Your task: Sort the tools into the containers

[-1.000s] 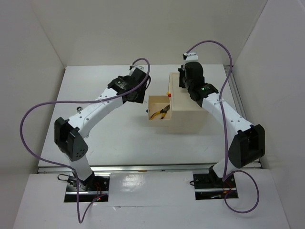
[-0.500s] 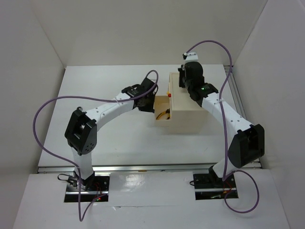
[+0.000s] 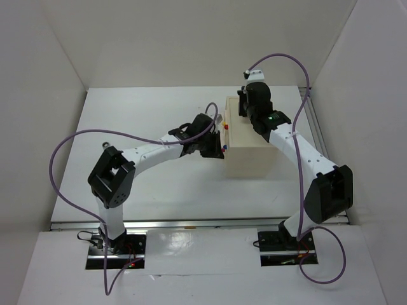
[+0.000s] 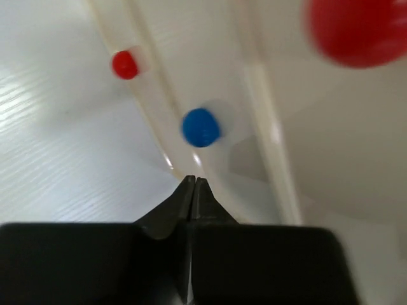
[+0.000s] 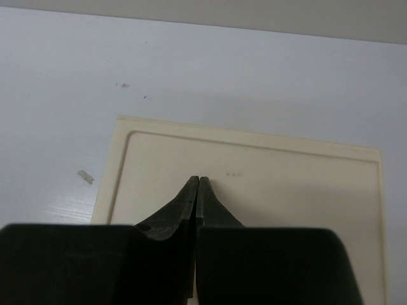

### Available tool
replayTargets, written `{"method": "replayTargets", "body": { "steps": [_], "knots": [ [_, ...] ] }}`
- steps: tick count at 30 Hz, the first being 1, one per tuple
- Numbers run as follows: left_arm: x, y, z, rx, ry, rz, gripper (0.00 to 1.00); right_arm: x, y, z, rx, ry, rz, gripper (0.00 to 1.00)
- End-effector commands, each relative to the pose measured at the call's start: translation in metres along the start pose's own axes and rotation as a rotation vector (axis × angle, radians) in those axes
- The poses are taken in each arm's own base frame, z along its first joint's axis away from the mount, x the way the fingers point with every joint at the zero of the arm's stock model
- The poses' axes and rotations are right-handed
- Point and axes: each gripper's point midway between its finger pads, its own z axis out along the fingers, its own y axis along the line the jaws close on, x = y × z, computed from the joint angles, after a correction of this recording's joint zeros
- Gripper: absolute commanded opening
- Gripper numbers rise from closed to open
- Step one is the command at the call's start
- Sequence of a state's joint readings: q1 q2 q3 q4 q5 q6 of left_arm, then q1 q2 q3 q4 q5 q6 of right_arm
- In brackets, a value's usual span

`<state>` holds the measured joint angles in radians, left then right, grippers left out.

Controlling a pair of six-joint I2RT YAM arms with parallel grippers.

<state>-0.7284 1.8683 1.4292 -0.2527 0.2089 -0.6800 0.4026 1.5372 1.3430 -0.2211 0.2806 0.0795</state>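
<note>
The containers are drawers of a beige box (image 3: 251, 151), and none sticks out of its left face. My left gripper (image 3: 220, 145) is shut with nothing in it, its tips (image 4: 193, 180) against that face just below a blue knob (image 4: 201, 127). A small red knob (image 4: 124, 64) sits farther along the face, and a large blurred red knob (image 4: 359, 28) is close at the upper right. My right gripper (image 5: 198, 179) is shut and empty, its tips on the box's flat top (image 5: 286, 184). The yellow-handled pliers are hidden from every view.
The box stands right of centre on a white table (image 3: 146, 114), with white walls on three sides. A rail (image 3: 191, 222) runs along the table's near edge. Purple cables loop off both arms.
The open drawer holding the yellow-handled pliers has slid into the box. My left arm swung right to the box's left face and its jaws closed. The right arm has stayed still.
</note>
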Motion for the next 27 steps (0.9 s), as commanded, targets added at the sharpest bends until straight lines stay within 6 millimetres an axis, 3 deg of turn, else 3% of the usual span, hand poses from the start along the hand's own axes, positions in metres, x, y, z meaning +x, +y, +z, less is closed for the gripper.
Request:
{"method": "replayTargets", "body": {
  "steps": [1,2,4,5,6,7,9,13,15,17,23,25,27],
  "knots": [
    [-0.021,0.034,-0.025,-0.177,-0.133,-0.136,0.2,0.119,-0.004,-0.005,0.006,0.401,-0.113,0.0],
    [-0.018,0.066,-0.033,-0.301,-0.181,-0.177,0.31,0.119,-0.004,-0.005,0.006,0.401,-0.113,0.0],
    [-0.021,0.091,-0.048,-0.351,-0.237,-0.257,0.5,0.119,-0.004,-0.005,0.006,0.401,-0.113,0.0],
    [-0.048,0.079,-0.058,-0.255,-0.351,-0.244,0.71,0.119,-0.004,-0.005,0.006,0.401,-0.113,0.0],
    [-0.026,0.083,-0.05,-0.173,-0.302,-0.251,0.77,0.119,-0.004,-0.005,0.006,0.401,-0.113,0.0],
    [-0.037,0.087,-0.054,-0.073,-0.332,-0.245,0.8,0.119,-0.004,-0.005,0.006,0.401,-0.113,0.0],
    [-0.051,0.073,-0.05,0.211,-0.417,-0.231,0.85,0.12,-0.001,-0.006,-0.002,0.4,-0.118,0.0],
    [-0.049,0.054,-0.036,0.649,-0.298,-0.309,0.79,0.121,0.005,-0.006,-0.032,0.405,-0.112,0.0],
    [-0.052,0.05,-0.027,0.743,-0.271,-0.322,0.79,0.121,0.005,-0.006,-0.032,0.405,-0.112,0.0],
    [-0.045,0.056,-0.007,0.781,-0.243,-0.388,0.82,0.121,0.003,-0.006,-0.023,0.404,-0.114,0.0],
    [-0.04,0.04,0.033,0.771,-0.181,-0.389,0.82,0.121,0.005,-0.007,-0.022,0.402,-0.121,0.0],
    [-0.042,0.037,0.042,0.77,-0.171,-0.401,0.71,0.12,0.004,-0.007,-0.013,0.4,-0.123,0.0],
    [-0.037,0.037,0.052,0.752,-0.148,-0.434,0.69,0.12,0.004,-0.007,-0.013,0.4,-0.123,0.0]
  ]
}}
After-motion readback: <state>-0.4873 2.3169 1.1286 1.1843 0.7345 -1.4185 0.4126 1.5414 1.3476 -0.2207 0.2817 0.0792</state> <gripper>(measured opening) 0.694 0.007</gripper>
